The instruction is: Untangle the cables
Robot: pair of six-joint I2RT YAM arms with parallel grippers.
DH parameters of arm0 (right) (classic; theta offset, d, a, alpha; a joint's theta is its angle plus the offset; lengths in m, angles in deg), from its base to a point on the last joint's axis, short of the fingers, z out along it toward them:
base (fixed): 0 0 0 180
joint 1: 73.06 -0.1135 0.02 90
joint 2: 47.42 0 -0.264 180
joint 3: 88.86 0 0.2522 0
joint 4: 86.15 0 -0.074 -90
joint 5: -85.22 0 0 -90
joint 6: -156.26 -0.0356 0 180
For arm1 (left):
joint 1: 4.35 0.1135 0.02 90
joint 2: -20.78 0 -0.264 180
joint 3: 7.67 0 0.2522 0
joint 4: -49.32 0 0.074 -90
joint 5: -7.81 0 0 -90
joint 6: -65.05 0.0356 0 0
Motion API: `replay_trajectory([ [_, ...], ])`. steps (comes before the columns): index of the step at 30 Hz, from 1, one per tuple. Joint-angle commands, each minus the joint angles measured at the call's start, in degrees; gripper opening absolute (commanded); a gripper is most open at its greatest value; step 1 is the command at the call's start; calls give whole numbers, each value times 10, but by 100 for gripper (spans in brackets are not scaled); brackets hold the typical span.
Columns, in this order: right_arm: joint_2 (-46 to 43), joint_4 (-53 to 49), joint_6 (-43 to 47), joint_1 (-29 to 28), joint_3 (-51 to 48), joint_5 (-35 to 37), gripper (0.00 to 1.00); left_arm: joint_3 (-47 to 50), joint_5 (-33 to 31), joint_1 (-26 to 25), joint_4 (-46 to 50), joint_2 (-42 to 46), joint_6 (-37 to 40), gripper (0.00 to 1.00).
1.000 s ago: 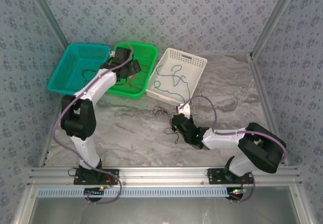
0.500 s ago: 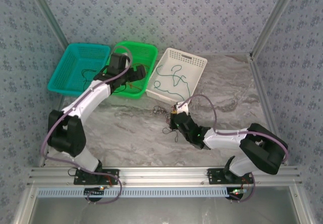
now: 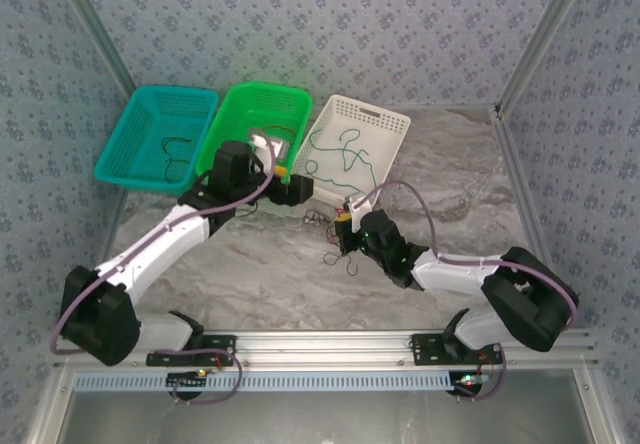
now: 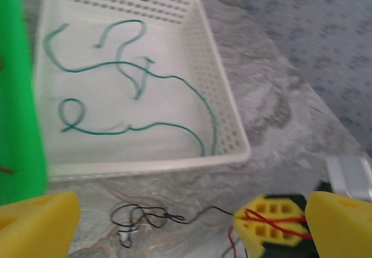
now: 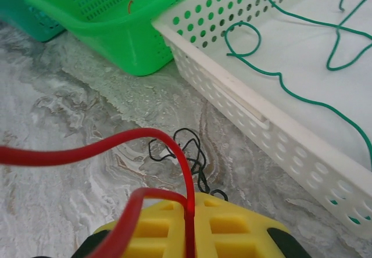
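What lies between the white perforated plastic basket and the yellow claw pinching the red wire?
A thin black cable, loosely tangled on the marbled tabletop, just ahead of the right gripper; the right wrist view shows it.

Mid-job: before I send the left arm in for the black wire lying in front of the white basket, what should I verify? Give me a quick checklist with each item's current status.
1. Right gripper shut on the thin red cable: ok.
2. Left gripper open, nothing between its yellow pads: ok.
3. Thin black cable tangle on the marble tabletop, outside the white perforated plastic basket: ok.
4. Black tangle free of the red cable: cannot tell; the two run together beside the right gripper.
5. Thin green cable lying inside the white basket, apart from the tangle: ok.
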Motion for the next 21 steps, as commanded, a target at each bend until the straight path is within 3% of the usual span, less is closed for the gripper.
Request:
replay_trajectory([
  [1, -21, -14, 21, 8, 20, -50, 9, 44, 73, -25, -89, 32, 79, 99],
  [8, -41, -50, 35, 19, 31, -79, 10, 57, 88, -73, -67, 26, 203, 99],
  [14, -55, -69, 37, 19, 41, -94, 10, 42, 116, -79, -57, 0, 208, 72],
  [18, -56, -74, 37, 20, 45, -102, 10, 35, 133, -86, -59, -11, 214, 63],
  [21, -56, -78, 37, 19, 50, -107, 11, 25, 131, -92, -51, -24, 222, 63],
])
